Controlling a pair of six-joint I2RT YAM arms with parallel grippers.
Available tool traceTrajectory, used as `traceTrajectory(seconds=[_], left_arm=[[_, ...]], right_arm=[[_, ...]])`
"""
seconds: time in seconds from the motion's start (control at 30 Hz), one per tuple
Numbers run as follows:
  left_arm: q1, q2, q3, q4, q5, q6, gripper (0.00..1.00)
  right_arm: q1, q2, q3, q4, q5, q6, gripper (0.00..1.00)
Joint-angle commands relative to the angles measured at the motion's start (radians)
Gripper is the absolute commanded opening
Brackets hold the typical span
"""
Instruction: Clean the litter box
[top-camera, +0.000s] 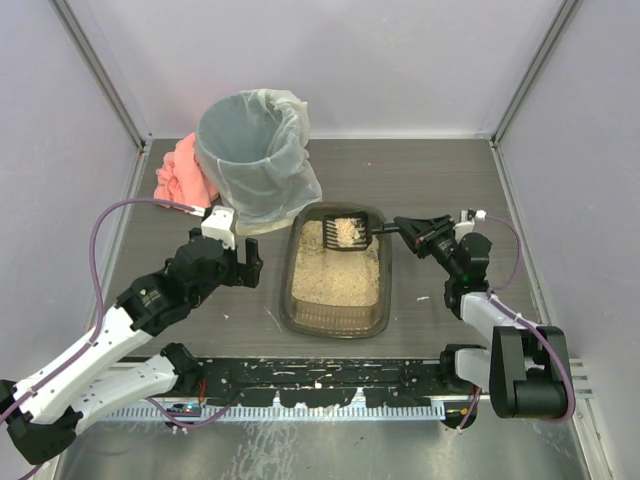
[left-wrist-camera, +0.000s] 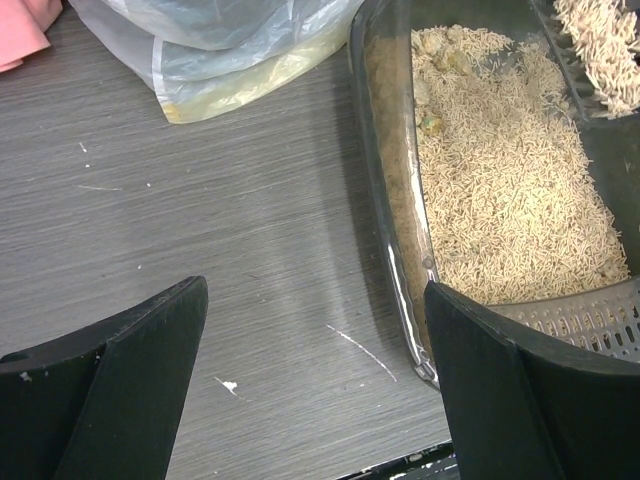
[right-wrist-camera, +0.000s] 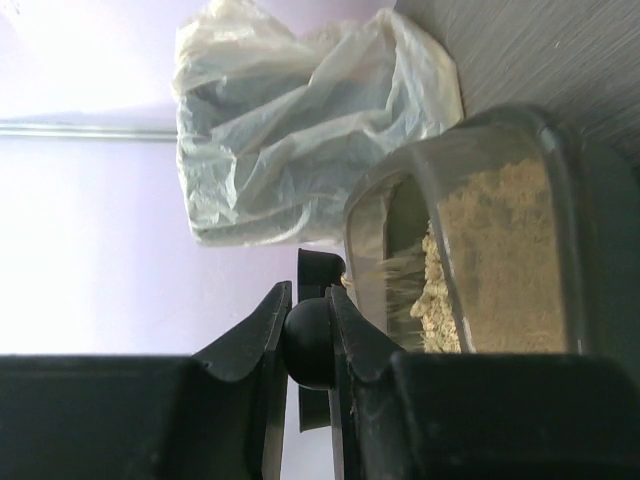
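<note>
The litter box (top-camera: 292, 300) is a shallow dark tray of beige litter at the table's middle; it also shows in the left wrist view (left-wrist-camera: 388, 190) and in the right wrist view (right-wrist-camera: 375, 215). My right gripper (top-camera: 418, 232) is shut on the black handle (right-wrist-camera: 310, 345) of a litter scoop (top-camera: 347, 230). The scoop is loaded with litter and clumps and held over the box's far end. My left gripper (top-camera: 245, 262) is open and empty, just left of the box.
A tall round bin (top-camera: 252, 150) with a whitish plastic liner stands behind the box. A pink cloth (top-camera: 180, 170) lies to the bin's left. Grey walls enclose the table on three sides.
</note>
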Motion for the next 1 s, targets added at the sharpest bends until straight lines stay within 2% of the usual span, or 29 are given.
traceTrajectory(seconds=[0.0,0.1,0.23,0.33,0.47,0.57,0.7,0.8,0.9,0.97], left_arm=[[0.004,0.002,0.014,0.025,0.003,0.007,0.91],[0.004,-0.004,0.010,0.024,-0.013,0.009,0.91],[0.004,-0.008,0.013,0.031,0.000,0.009,0.91],[0.004,-0.011,0.010,0.025,-0.008,0.006,0.91],[0.003,-0.006,0.018,0.019,-0.003,0.007,0.91],[0.004,-0.015,0.012,0.025,-0.015,0.004,0.91],[0.004,-0.011,0.020,0.017,-0.005,0.005,0.92],[0.004,-0.017,0.011,0.017,-0.021,0.005,0.92],[0.003,-0.019,0.008,0.025,-0.018,0.005,0.92],[0.004,-0.017,0.019,0.005,-0.011,0.001,0.92]], right_arm=[[-0.035,-0.049,-0.032,0.064,0.052,0.036,0.01],[0.053,-0.028,0.048,0.027,-0.005,-0.056,0.01],[-0.026,-0.085,-0.012,0.018,0.059,0.001,0.01],[0.051,-0.040,0.071,-0.002,-0.022,-0.089,0.01],[-0.026,-0.075,-0.018,0.036,0.041,0.005,0.01],[0.049,-0.027,0.045,0.045,-0.043,-0.048,0.01],[-0.042,-0.079,-0.035,0.044,0.024,0.027,0.01],[0.054,-0.050,0.055,0.012,-0.047,-0.080,0.01],[-0.028,-0.104,-0.006,-0.010,0.012,-0.022,0.01],[-0.017,-0.108,0.002,0.009,0.003,-0.035,0.01]])
